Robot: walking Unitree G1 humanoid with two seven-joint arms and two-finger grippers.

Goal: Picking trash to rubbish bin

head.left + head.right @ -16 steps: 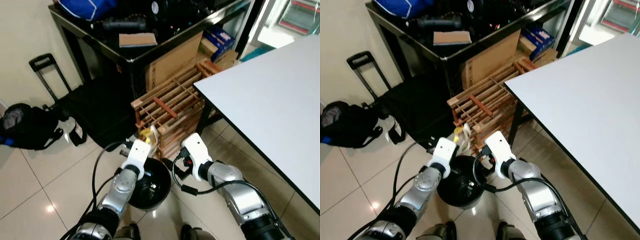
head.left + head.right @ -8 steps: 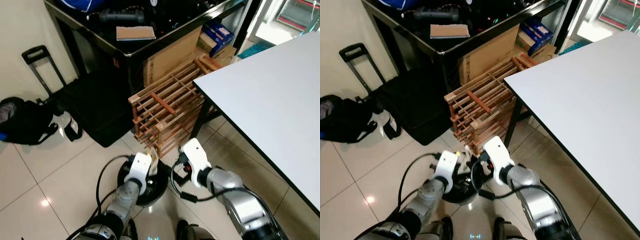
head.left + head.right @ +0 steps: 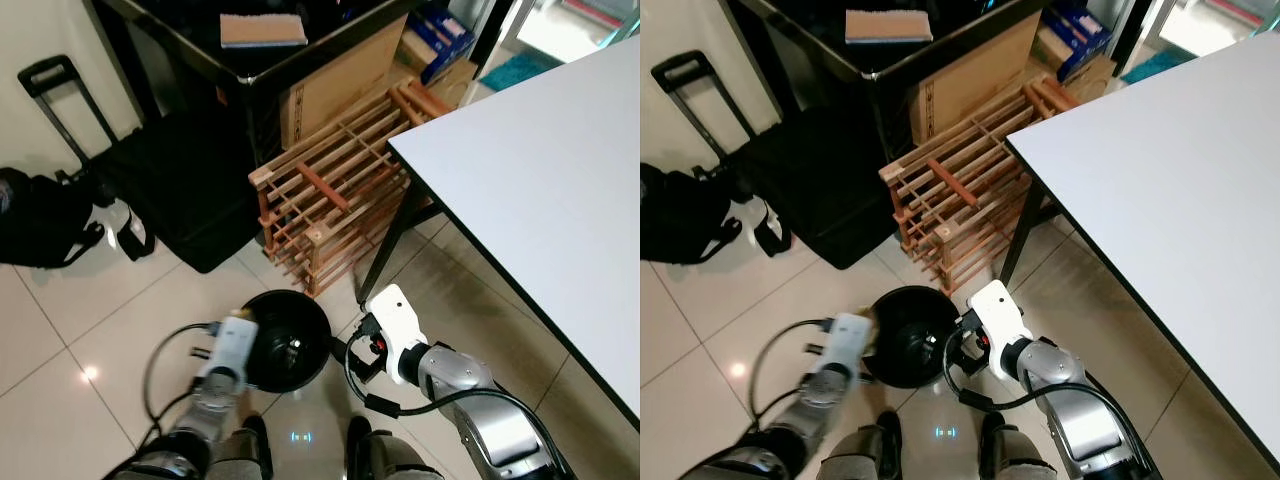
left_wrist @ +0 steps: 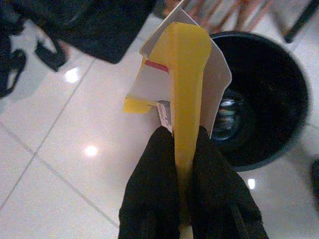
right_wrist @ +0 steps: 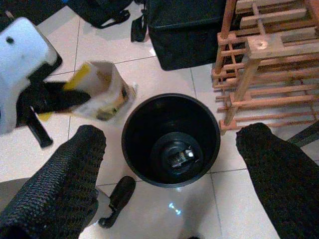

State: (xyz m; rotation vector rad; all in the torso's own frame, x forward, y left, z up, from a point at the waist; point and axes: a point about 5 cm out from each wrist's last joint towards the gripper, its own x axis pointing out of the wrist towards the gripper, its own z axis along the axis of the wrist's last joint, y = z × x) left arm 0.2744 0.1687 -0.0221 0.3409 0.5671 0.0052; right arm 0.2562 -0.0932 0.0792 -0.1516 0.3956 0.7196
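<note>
The left hand (image 4: pixel 183 149) is pinching a yellow and white carton (image 4: pixel 180 84) between its 2 fingers, holding it just beside the rim of the black rubbish bin (image 5: pixel 172 139) on the tiled floor (image 3: pixel 70 330). The right hand (image 5: pixel 169 159) is hanging just to the right of the bin, fingers spread wide, grasping nothing.

Glossy tiled floor (image 3: pixel 60 330) carrying a black bin (image 3: pixel 288 340) near, wooden rack (image 3: pixel 335 195) beyond it, black bags (image 3: pixel 45 215) far left.
</note>
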